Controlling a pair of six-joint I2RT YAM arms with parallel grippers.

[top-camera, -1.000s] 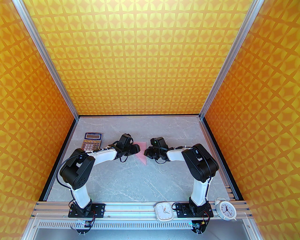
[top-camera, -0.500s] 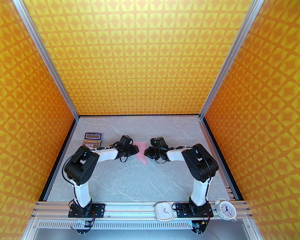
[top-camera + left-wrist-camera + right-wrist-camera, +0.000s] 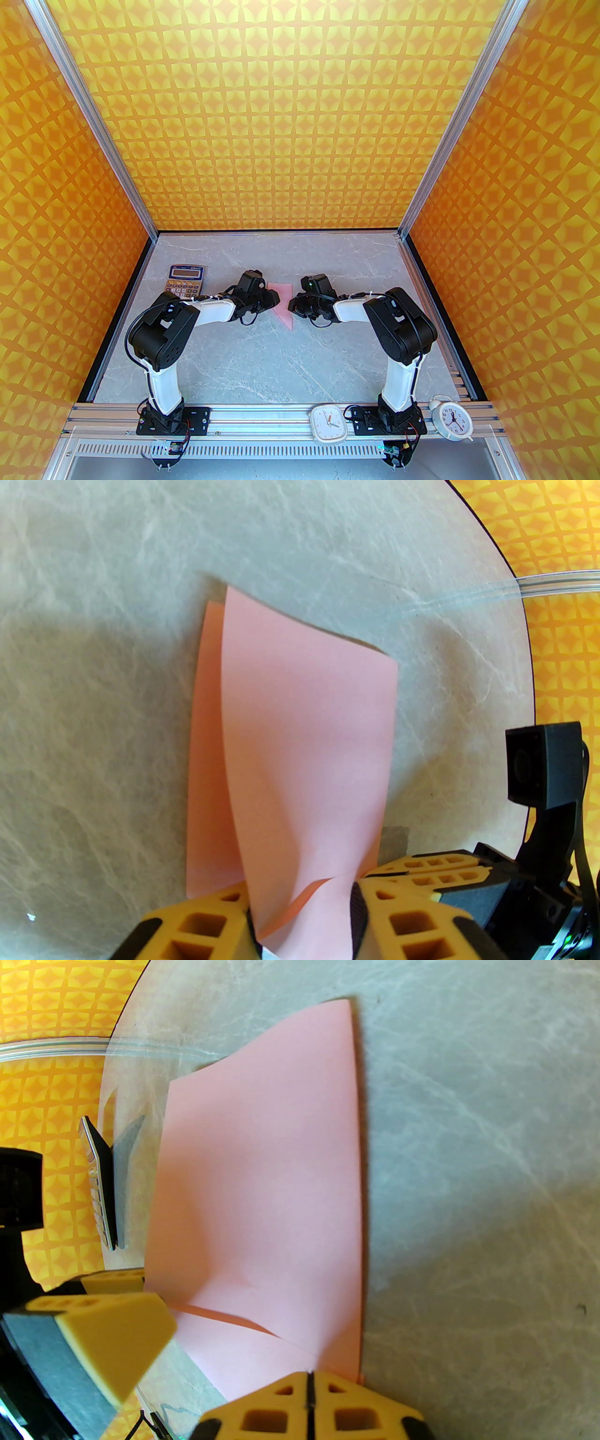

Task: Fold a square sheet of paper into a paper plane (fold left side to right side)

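The square sheet of paper [image 3: 284,307] is pale pink and lies at mid-table between both grippers, partly folded over itself. In the left wrist view its upper layer [image 3: 304,723] lifts off the lower one and curls in between my left gripper's [image 3: 302,916] yellow fingers, which stand apart on either side of it. My left gripper [image 3: 276,298] is at the sheet's left edge. My right gripper [image 3: 291,303] is shut, its tips [image 3: 307,1391] meeting at the middle of the paper's [image 3: 262,1171] right edge. No paper plane shape has formed.
An orange-keyed calculator [image 3: 186,281] lies at the back left, behind the left arm. Two white clocks [image 3: 329,424] [image 3: 451,418] sit on the front rail by the right arm's base. Orange patterned walls enclose the grey marble table [image 3: 262,365].
The left arm's elbow has swung right and its jaws have narrowed around the raised flap. The right arm and the paper's place on the table look unchanged.
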